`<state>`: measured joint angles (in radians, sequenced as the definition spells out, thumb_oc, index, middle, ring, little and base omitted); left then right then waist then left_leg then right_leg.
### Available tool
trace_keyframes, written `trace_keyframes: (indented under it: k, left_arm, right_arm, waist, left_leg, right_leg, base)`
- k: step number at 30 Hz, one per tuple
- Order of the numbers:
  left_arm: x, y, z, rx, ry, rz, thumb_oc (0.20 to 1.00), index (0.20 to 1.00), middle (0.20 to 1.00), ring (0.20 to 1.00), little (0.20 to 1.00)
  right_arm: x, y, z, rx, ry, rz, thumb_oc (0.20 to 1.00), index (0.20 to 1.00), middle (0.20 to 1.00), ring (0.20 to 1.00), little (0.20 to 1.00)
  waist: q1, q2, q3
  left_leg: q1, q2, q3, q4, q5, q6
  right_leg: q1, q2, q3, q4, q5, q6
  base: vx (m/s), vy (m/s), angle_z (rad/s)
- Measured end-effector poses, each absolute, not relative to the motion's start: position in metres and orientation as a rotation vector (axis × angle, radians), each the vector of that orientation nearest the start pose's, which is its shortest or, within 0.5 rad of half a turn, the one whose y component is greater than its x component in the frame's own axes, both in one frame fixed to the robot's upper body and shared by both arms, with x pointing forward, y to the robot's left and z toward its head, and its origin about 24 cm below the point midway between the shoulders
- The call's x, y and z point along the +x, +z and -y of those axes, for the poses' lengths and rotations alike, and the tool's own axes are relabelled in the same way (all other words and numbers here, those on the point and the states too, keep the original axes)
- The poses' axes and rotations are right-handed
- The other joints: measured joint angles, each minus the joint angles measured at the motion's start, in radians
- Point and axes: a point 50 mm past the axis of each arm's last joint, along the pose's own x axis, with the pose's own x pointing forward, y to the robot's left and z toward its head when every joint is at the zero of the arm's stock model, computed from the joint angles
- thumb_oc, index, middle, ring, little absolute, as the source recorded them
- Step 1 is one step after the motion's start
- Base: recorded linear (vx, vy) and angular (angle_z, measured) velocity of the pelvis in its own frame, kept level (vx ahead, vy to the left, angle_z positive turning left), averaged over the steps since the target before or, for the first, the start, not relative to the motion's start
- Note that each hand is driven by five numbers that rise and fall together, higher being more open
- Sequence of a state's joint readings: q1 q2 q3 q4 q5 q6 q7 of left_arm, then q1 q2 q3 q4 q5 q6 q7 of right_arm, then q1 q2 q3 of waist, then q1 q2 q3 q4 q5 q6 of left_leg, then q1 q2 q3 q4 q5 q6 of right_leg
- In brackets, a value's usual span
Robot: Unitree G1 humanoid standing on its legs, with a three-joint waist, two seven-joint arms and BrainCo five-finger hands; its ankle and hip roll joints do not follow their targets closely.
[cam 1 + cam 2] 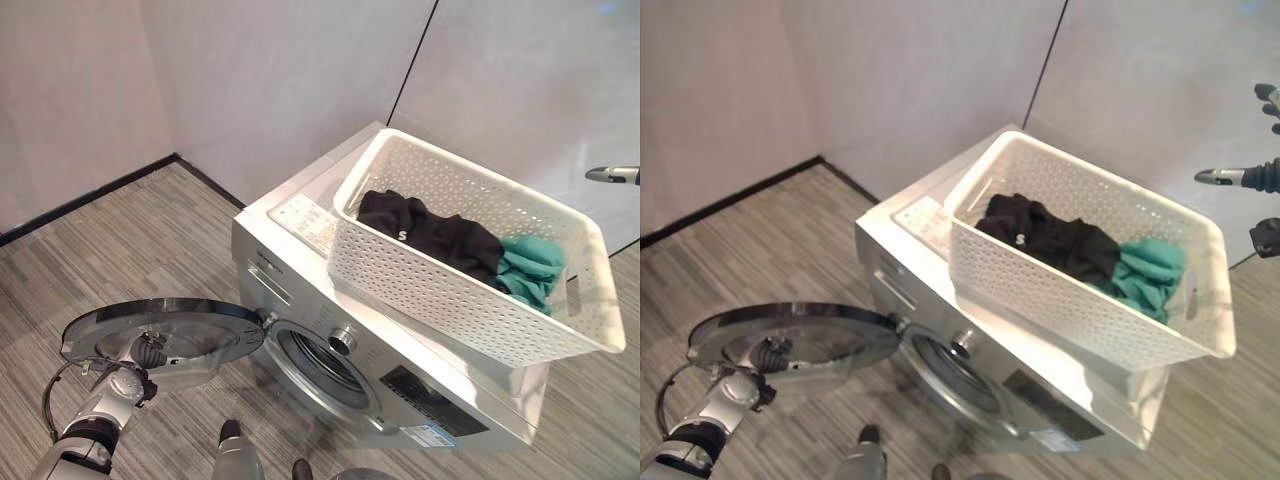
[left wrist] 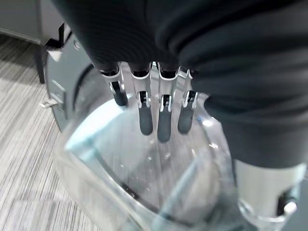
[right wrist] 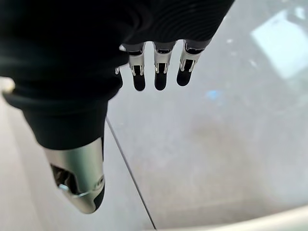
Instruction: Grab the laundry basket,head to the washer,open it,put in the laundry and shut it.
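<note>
The white perforated laundry basket [image 1: 430, 270] stands on top of the silver washer [image 1: 290, 215]. Inside it lie a black garment [image 1: 430, 235] and a teal garment [image 1: 530, 265]. The washer's round glass door [image 1: 190, 325] is swung wide open to the left, baring the drum opening [image 1: 320, 365]. My left hand [image 1: 148, 352] is at the door, and its straight fingers [image 2: 154, 115] move just over the glass bowl. My right hand [image 1: 1260, 175] hovers open in the air to the right of the basket, its fingers [image 3: 161, 77] spread toward the wall, holding nothing.
The washer sits in a corner between two grey walls [image 1: 300, 70], with a dark baseboard [image 1: 90, 195] along the left one. Striped grey floor [image 1: 130, 250] stretches to the left and front of the machine. The open door juts out low over the floor.
</note>
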<state>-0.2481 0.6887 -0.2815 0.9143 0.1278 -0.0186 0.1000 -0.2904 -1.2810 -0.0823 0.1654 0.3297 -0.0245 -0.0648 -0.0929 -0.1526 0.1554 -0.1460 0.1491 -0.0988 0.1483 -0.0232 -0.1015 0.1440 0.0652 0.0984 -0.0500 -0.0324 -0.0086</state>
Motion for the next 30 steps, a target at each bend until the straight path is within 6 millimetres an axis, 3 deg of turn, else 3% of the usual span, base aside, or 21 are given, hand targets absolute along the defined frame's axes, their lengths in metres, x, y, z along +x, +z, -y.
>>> trace_keyframes:
  k: [1,2,3,5,7,8,9,11,13,16,21,27,30]
  left_arm:
    - [0.238,-0.026,-0.342,0.921,0.118,-0.657,1.0,1.0,1.0,1.0,1.0]
    - [0.237,-0.027,-0.341,0.92,0.112,-0.66,1.0,1.0,1.0,1.0,1.0]
    - [0.237,-0.03,-0.338,0.905,0.103,-0.666,1.0,1.0,1.0,1.0,1.0]
    - [0.236,-0.03,-0.34,0.885,0.111,-0.668,1.0,1.0,1.0,1.0,1.0]
    - [0.238,-0.029,-0.339,0.882,0.11,-0.659,1.0,1.0,1.0,1.0,1.0]
    - [0.236,-0.03,-0.339,0.884,0.101,-0.669,1.0,1.0,1.0,1.0,1.0]
    - [0.235,-0.031,-0.34,0.884,0.104,-0.674,1.0,1.0,1.0,1.0,1.0]
    - [0.231,-0.032,-0.345,0.889,0.115,-0.699,1.0,1.0,1.0,1.0,1.0]
    - [0.229,-0.039,-0.34,0.877,0.097,-0.713,1.0,1.0,1.0,1.0,1.0]
    - [0.224,-0.051,-0.328,0.843,0.061,-0.73,1.0,1.0,1.0,1.0,1.0]
    - [0.211,-0.059,-0.328,0.824,0.031,-0.763,1.0,1.0,1.0,1.0,1.0]
    - [0.189,-0.072,-0.33,0.799,0.019,-0.824,1.0,1.0,1.0,1.0,1.0]
    - [0.17,-0.08,-0.33,0.733,0.046,-0.846,1.0,1.0,1.0,1.0,1.0]
  right_arm:
    - [0.272,0.266,0.342,-0.909,-0.226,0.282,1.0,1.0,1.0,1.0,1.0]
    - [0.273,0.264,0.335,-0.919,-0.18,0.279,1.0,1.0,1.0,1.0,1.0]
    - [0.271,0.268,0.325,-0.947,-0.113,0.296,1.0,1.0,1.0,1.0,1.0]
    - [0.27,0.282,0.314,-0.966,-0.052,0.347,1.0,1.0,1.0,1.0,1.0]
    - [0.269,0.284,0.312,-0.961,-0.026,0.353,1.0,1.0,1.0,1.0,1.0]
    - [0.276,0.282,0.306,-0.976,0.025,0.327,1.0,1.0,1.0,1.0,1.0]
    - [0.279,0.281,0.304,-0.991,0.049,0.31,1.0,1.0,1.0,1.0,1.0]
    - [0.289,0.284,0.292,-1.027,0.118,0.299,1.0,1.0,1.0,1.0,1.0]
    - [0.297,0.294,0.278,-1.074,0.185,0.311,1.0,1.0,1.0,1.0,1.0]
    - [0.295,0.291,0.281,-1.163,0.236,0.223,1.0,1.0,1.0,1.0,1.0]
    - [0.293,0.287,0.295,-1.212,0.234,0.131,1.0,1.0,1.0,1.0,1.0]
    - [0.289,0.277,0.292,-1.235,0.305,0.094,1.0,1.0,1.0,1.0,1.0]
    - [0.276,0.273,0.297,-1.234,0.317,0.087,1.0,1.0,1.0,1.0,1.0]
  waist:
    - [-0.004,-0.003,0.006]
    - [0.001,0.011,0.015]
    - [-0.002,0.029,0.026]
    - [0.0,0.025,0.024]
    - [-0.01,0.012,0.017]
    - [-0.001,-0.02,-0.003]
    - [0.001,-0.036,-0.015]
    - [0.012,-0.069,-0.038]
    - [0.021,-0.05,-0.026]
    - [0.024,-0.029,-0.023]
    - [0.011,-0.04,-0.03]
    - [-0.007,-0.058,-0.043]
    - [-0.017,-0.057,-0.043]
  left_leg:
    - [0.08,-0.006,0.021,-0.113,0.055,-0.014]
    - [0.112,0.0,0.032,-0.147,0.07,0.004]
    - [0.149,-0.005,0.04,-0.178,0.074,0.021]
    - [0.163,-0.024,0.058,-0.191,0.072,0.03]
    - [0.179,-0.041,0.055,-0.207,0.071,0.032]
    - [0.211,-0.05,0.056,-0.231,0.066,0.033]
    - [0.217,-0.055,0.055,-0.241,0.063,0.032]
    - [0.219,-0.053,0.06,-0.24,0.054,0.009]
    - [0.216,-0.012,0.055,-0.24,0.059,-0.014]
    - [0.217,0.013,0.053,-0.24,0.055,-0.021]
    - [0.218,0.013,0.056,-0.241,0.054,-0.03]
    - [0.218,0.015,0.056,-0.241,0.055,-0.03]
    - [0.216,0.015,0.055,-0.241,0.054,-0.03]
  right_leg:
    - [0.004,-0.02,0.001,0.014,0.006,0.027]
    - [-0.017,-0.02,0.004,0.065,-0.01,0.039]
    - [-0.023,-0.052,-0.011,0.018,-0.052,0.045]
    - [-0.061,-0.12,-0.009,-0.052,0.045,0.099]
    - [-0.083,-0.169,-0.004,-0.052,0.097,0.114]
    - [-0.087,-0.187,0.0,-0.052,0.14,0.122]
    - [-0.089,-0.187,0.0,-0.051,0.153,0.126]
    - [-0.09,-0.191,0.003,-0.043,0.11,0.128]
    - [-0.091,-0.147,-0.001,-0.043,0.115,0.121]
    - [-0.088,-0.127,-0.008,-0.043,0.116,0.119]
    - [-0.089,-0.128,-0.008,-0.043,0.115,0.116]
    - [-0.089,-0.125,-0.012,-0.043,0.113,0.104]
    - [-0.089,-0.125,-0.016,-0.043,0.109,0.099]
  base:
    - [0.09,0.123,-0.25]
    - [0.05,0.086,-0.25]
    - [0.05,0.08,-0.36]
    - [0.03,0.042,-0.14]
    - [0.02,0.031,0.13]
    - [0.02,0.03,0.07]
    - [0.02,0.023,0.11]
    - [0.0,0.0,0.0]
    - [0.0,0.005,-0.05]
    - [0.0,0.0,0.0]
    - [0.0,0.001,-0.02]
    - [0.0,0.0,0.0]
    - [0.0,0.0,0.0]
